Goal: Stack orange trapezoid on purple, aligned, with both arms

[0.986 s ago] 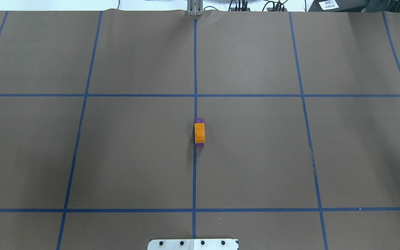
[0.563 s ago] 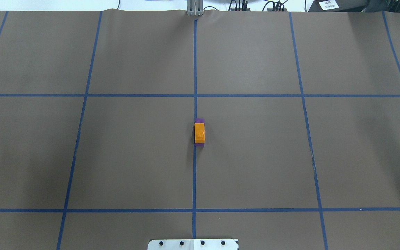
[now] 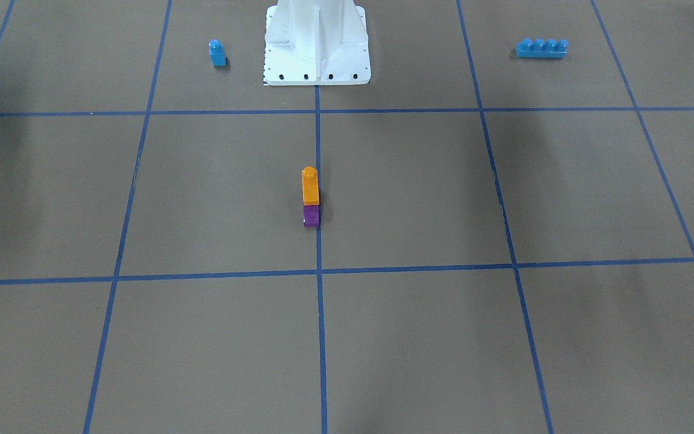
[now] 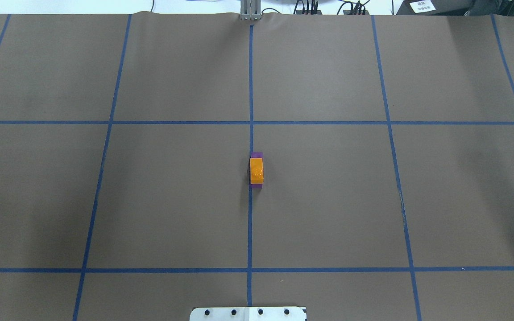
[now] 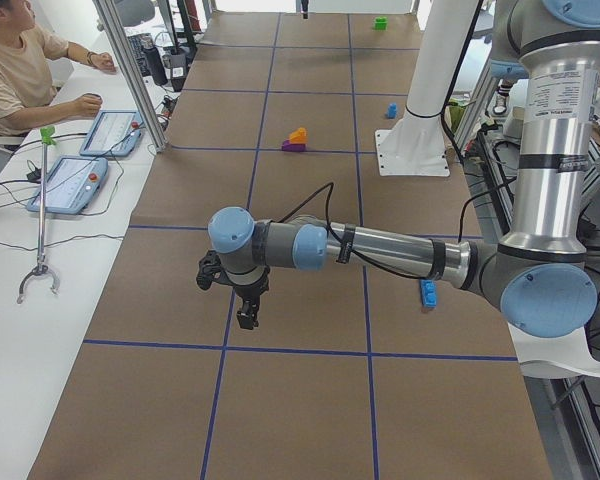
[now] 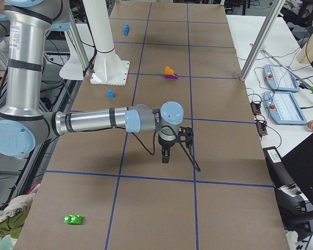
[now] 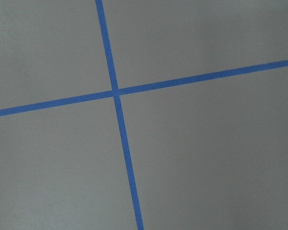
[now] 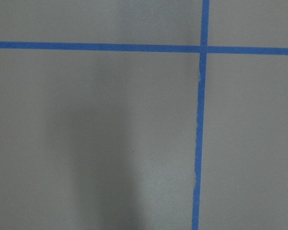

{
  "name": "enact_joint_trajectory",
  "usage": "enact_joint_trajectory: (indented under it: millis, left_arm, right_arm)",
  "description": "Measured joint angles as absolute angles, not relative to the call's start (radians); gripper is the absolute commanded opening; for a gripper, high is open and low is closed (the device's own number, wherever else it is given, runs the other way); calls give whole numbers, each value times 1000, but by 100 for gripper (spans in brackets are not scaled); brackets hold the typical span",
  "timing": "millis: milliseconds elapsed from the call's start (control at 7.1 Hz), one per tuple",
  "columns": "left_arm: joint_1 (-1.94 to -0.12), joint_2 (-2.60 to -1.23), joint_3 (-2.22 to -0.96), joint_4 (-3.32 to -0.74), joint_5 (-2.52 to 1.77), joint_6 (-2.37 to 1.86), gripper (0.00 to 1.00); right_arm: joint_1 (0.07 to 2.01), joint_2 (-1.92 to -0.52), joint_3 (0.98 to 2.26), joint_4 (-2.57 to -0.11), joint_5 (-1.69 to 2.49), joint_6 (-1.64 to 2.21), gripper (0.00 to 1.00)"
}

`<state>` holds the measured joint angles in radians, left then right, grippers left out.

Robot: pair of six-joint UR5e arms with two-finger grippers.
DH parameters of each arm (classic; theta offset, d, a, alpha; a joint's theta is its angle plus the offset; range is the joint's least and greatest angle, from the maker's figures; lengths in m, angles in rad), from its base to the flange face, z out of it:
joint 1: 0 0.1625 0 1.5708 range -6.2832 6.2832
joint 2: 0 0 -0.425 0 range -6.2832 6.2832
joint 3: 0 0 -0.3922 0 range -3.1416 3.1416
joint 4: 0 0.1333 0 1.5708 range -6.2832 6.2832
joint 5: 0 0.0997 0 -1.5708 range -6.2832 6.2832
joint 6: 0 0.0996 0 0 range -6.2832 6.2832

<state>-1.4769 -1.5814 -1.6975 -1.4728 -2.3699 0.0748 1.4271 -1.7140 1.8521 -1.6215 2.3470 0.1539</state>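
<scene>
The orange trapezoid (image 3: 310, 187) sits on top of the purple brick (image 3: 311, 215) at the table's middle, beside the centre tape line. From overhead the orange brick (image 4: 257, 170) covers most of the purple one (image 4: 256, 154). No gripper touches the stack. My left gripper (image 5: 245, 318) hangs over the table far from the stack (image 5: 296, 140), seen in the exterior left view and just at the front view's right edge. My right gripper (image 6: 165, 156) hangs likewise, seen in the exterior right view and, small, at the top edge of the exterior left view. I cannot tell whether either is open or shut. Both wrist views show only brown paper and blue tape.
A small blue brick (image 3: 217, 53) and a long blue brick (image 3: 541, 47) lie on either side of the white pedestal (image 3: 317, 48). A green brick (image 6: 73, 219) lies near the right end. An operator (image 5: 20, 60) sits at the far side.
</scene>
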Motion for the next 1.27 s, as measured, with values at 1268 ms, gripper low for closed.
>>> enact_joint_trajectory:
  millis: [1268]
  left_arm:
    - [-1477, -1512, -1827, -1478, -2386, 76, 100]
  right_arm:
    - [1504, -1714, 1844, -1615, 2297, 158, 100]
